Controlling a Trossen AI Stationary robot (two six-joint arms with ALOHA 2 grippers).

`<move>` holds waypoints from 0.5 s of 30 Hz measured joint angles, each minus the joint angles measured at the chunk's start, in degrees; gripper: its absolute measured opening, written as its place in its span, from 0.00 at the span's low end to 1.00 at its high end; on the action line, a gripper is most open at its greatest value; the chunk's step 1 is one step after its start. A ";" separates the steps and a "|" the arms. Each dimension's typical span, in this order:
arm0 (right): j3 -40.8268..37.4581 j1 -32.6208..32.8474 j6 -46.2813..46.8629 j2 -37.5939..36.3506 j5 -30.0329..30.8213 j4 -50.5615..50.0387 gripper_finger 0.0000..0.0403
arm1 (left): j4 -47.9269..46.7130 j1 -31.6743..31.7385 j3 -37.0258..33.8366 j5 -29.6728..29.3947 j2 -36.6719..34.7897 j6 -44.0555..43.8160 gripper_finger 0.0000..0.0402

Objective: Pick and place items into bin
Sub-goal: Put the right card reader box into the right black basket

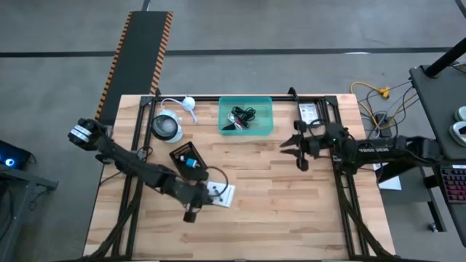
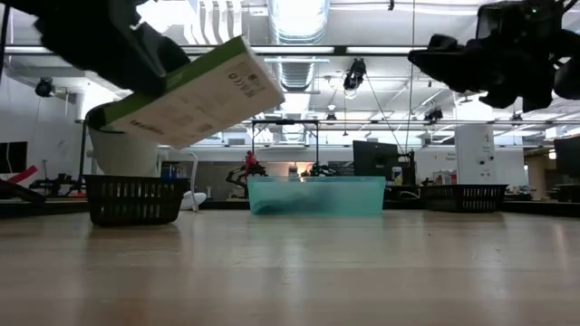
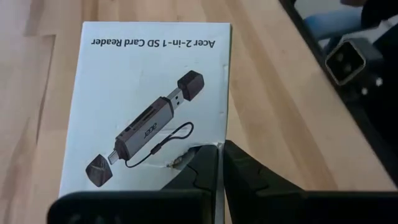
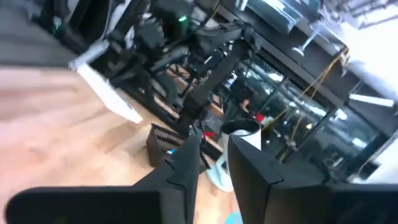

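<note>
left end effector [image 3: 221, 163] clamped on the white card-reader packet [image 3: 149, 106], lifted above the bench [image 1: 277, 204]; we judge transport under way, next carrying it to the bin [image 1: 246, 116]. right end effector [image 1: 295, 149] hovers, fingers apart.

L fingers [image 3: 219, 163] clamped, R fingers [image 4: 186, 158] apart

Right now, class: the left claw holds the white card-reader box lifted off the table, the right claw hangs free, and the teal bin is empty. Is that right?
Not quite. The teal bin is not empty: the high view shows coiled black cables inside. The rest stands: the left claw grips the white card-reader box above the table, and the right claw holds nothing.
</note>
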 joint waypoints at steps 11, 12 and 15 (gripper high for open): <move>9.27 13.60 -14.39 0.33 10.85 -20.22 0.52 | 0.03 5.30 1.91 2.95 -0.57 3.01 0.00; 10.34 15.26 -16.14 0.33 10.83 -22.73 0.54 | 0.05 5.58 1.99 2.91 -0.59 3.20 0.00; 13.33 19.81 -21.34 0.51 10.80 -28.57 0.58 | 0.81 6.93 2.16 2.99 -0.59 3.23 0.00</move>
